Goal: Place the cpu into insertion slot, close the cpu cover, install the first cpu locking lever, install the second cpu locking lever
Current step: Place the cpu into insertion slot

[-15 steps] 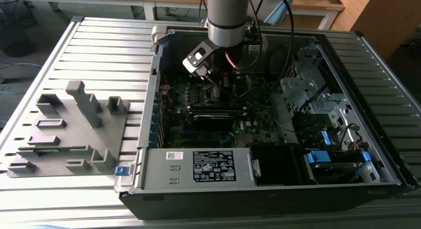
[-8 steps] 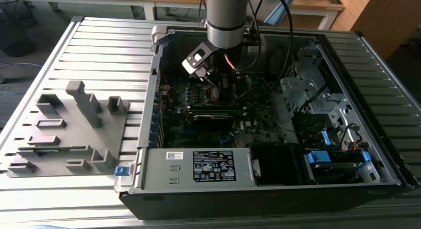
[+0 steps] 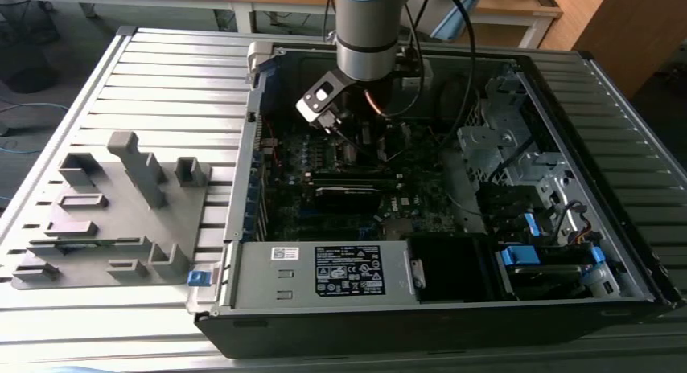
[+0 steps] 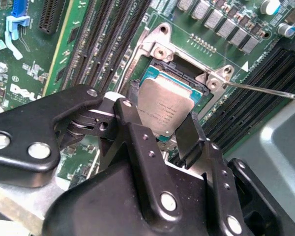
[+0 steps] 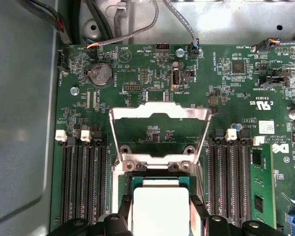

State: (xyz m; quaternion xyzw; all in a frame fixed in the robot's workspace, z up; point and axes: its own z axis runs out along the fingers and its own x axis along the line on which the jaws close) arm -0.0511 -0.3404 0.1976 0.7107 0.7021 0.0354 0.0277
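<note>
Step in hand, as judged: placing the cpu [image 4: 163, 109] into the insertion slot [image 4: 187, 76]. Holding the chip between the fingers [image 4: 136, 130], part open on two opposite edges, silver top facing up. Sitting right under the fingertips in both wrist views, over the socket. Fully seated or just above it: cannot tell.

Not yet closed: the cpu cover [image 5: 160, 114], standing open just beyond the fingertips, with green board visible through its square opening. Released too, so it seems: a thin locking lever [image 4: 265, 92], reaching away to one side of the fingers.

Called for in this step, by judgement: keeping the chip flat, matching its corners to the socket, no sideways push.

Around: black memory slots [image 5: 83, 182] on both sides of the fingers, a coin battery [image 5: 99, 74] farther beyond the cover. In the exterior view, a grey fixture [image 3: 118, 204] on the worktop [image 3: 161, 75], well apart from the fingers, outside the computer case [image 3: 451, 284]. Standing closest in the way: the open cover.
</note>
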